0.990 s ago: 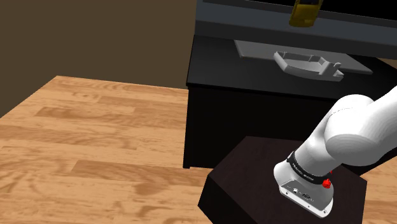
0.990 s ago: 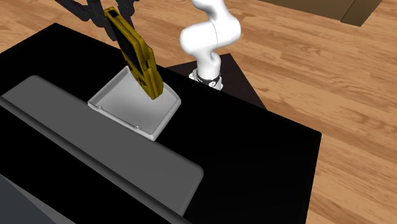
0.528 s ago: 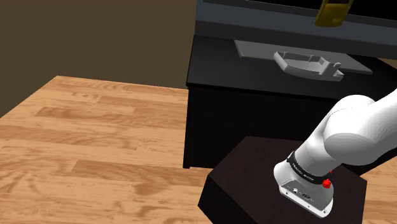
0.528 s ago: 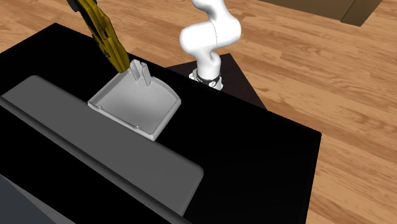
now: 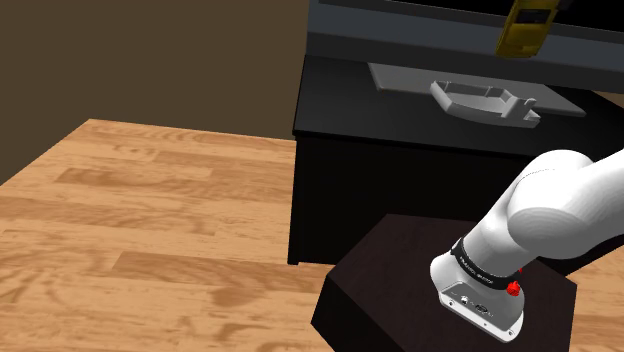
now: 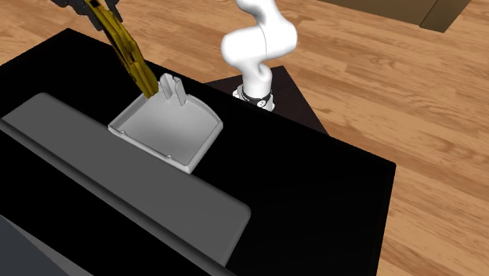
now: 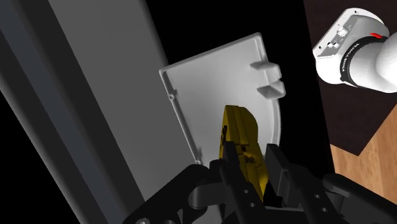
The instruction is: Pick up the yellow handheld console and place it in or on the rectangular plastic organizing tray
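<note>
The yellow handheld console (image 6: 127,49) hangs tilted and edge-on above the black table, its lower end over the far corner of the grey rectangular tray (image 6: 161,133). My gripper (image 6: 94,6) is shut on its upper end at the second exterior view's top left. In the wrist view the fingers (image 7: 280,169) clasp the console (image 7: 239,147), with the tray (image 7: 210,89) lying below it. In the shoulder view the console (image 5: 523,30) hovers above the tray (image 5: 470,95), toward that view's right.
A large grey slab (image 6: 117,184) lies on the black table (image 6: 313,204) beside the tray. Two upright tabs (image 6: 174,88) stand at the tray's edge nearest the arm's base (image 6: 255,90). Wood floor (image 5: 140,230) surrounds the table and the dark stand (image 5: 400,290).
The console has swung from broadside over the tray's middle to edge-on over its corner, moving to the shoulder view's right and then slightly down. The gripper stays shut on it.
</note>
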